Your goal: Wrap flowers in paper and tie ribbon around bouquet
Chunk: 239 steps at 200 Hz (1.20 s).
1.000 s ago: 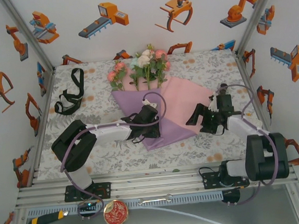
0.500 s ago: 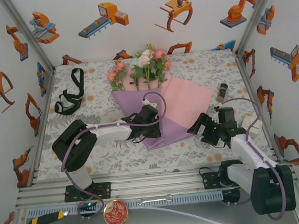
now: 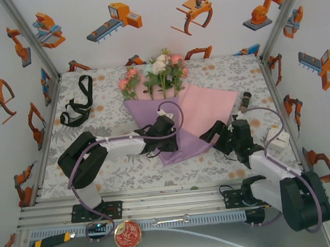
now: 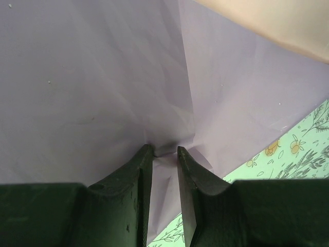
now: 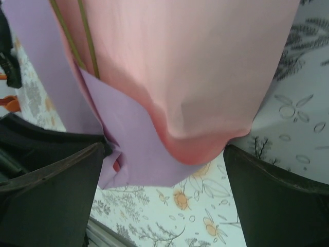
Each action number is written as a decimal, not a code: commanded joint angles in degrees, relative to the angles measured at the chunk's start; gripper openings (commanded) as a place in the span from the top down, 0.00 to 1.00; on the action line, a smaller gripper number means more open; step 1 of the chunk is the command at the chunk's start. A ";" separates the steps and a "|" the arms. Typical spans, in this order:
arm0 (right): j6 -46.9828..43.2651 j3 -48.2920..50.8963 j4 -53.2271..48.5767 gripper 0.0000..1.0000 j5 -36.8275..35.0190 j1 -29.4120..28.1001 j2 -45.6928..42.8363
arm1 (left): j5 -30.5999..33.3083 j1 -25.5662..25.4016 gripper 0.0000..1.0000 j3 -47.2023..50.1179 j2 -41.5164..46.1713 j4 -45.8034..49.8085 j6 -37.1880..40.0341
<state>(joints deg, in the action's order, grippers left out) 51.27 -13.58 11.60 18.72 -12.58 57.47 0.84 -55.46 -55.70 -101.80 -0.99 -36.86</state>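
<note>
The flowers (image 3: 160, 72) lay at the far middle of the floral tablecloth (image 3: 221, 72), their pink, white and pale blue heads pointing away from the arms and sticking out past the top edge of the paper (image 3: 209, 105). Their stems ran down under a lilac flap folded over from the left, and the pink side of the sheet lay open to the right. In the right wrist view two thin stems (image 5: 88, 38) showed between the lilac layer and the pink one. The left gripper (image 4: 164, 154) rested on the lilac flap near the paper's lower point, its jaws drawn nearly together over a small creased fold of the sheet. The right gripper (image 5: 163, 154) sat low at the paper's near right edge with its jaws spread wide. The rounded pink edge hung between the two fingers (image 5: 272, 200) and neither visibly pressed on it. The black ribbon (image 3: 76, 108) lay in a loose tangle at the far left of the cloth, well apart from the paper and both grippers.
</note>
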 commanded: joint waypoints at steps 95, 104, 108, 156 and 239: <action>1.30 4.57 30.64 0.20 7.87 -4.49 7.40 | -2.19 -0.11 0.70 -0.06 -2.52 -1.32 -1.29; 0.53 3.89 31.78 0.22 8.49 -5.05 6.91 | -2.12 -0.02 0.70 -0.02 -2.38 -1.01 -1.22; 0.57 3.71 32.07 0.23 8.46 -5.20 6.53 | -2.11 0.07 0.70 0.02 -2.27 -0.91 -1.24; -0.33 6.05 30.33 0.30 6.46 -7.42 -1.46 | -2.28 0.52 0.71 0.18 -2.41 -0.93 -1.20; -11.50 -0.50 16.51 0.71 0.88 -11.63 5.38 | -2.35 0.77 0.70 -0.23 -3.30 -1.21 -1.72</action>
<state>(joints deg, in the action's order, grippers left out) 43.86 -10.46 32.05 21.96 -22.17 62.94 -1.34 -55.05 -55.92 -102.98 -3.46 -37.80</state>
